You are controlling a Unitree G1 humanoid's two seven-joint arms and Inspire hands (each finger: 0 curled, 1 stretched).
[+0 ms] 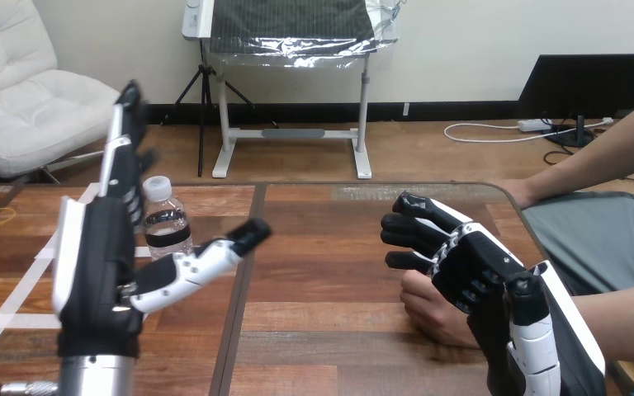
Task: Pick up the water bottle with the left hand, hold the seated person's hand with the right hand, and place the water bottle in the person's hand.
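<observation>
Left hand (95, 256) upright, wide open, by water bottle (165, 223) | right hand (479, 264) over person's hand (429, 312), grip unclear

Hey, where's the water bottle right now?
Head view, left side: the water bottle stands upright on the table, beside the robot's open left hand, in the gap between its straight fingers and its thumb.

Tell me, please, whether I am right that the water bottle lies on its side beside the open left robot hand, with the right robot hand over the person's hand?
Not quite: the head view shows the water bottle standing upright beside the open left robot hand, with the right robot hand over the person's hand.
</observation>
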